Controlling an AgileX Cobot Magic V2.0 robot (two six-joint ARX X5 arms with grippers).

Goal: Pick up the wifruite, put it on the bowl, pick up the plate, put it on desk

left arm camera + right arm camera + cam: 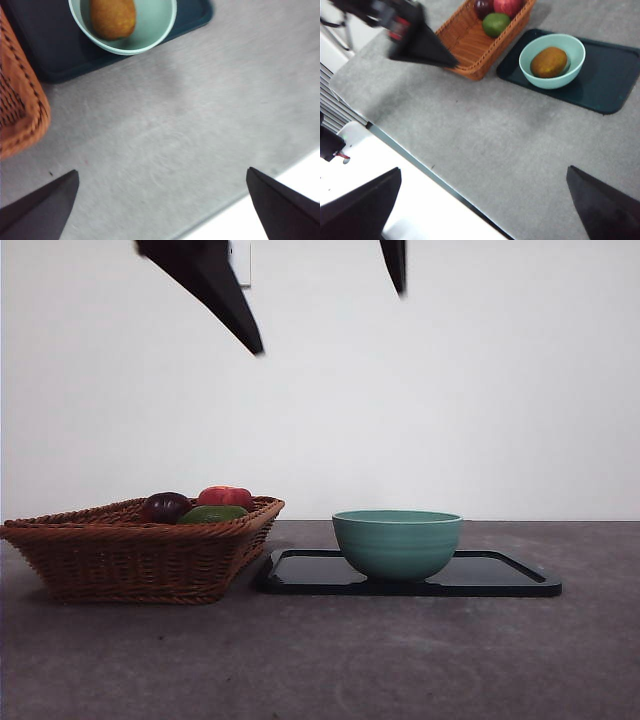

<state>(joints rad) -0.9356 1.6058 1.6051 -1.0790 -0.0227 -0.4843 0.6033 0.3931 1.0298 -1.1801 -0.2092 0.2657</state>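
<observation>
Step in hand: you have the wifruite [549, 62] lying inside the bowl [573, 54], so the first half looks done; the plate half is not yet begun.
Where the fruit sits: in the bowl's hollow, resting against its inner wall; from the front view the rim hides it entirely.
Bowl and plate: the bowl stands on the dark rectangular tray [500, 575], which I take to be the plate, and that lies flat on the desk [330, 660] just beside the wicker basket [130, 555].
Left gripper [162, 205]: your left claw is spread wide and holds nothing; it hangs high over bare desk, well apart from the tray.
Right gripper [485, 205]: also spread wide and empty, high above the desk's near edge.
Next move: you will likely need to bring one claw down to a rim of the tray and pinch its thin lip. With the bowl riding on it, keep the tray level or the bowl may slide.
Count: one bowl, one tray, one basket, one orange-brown fruit in the bowl.
Basket fruit: three in all, one dark purple fruit [165, 506], one red [226, 496], one green [213, 513].
</observation>
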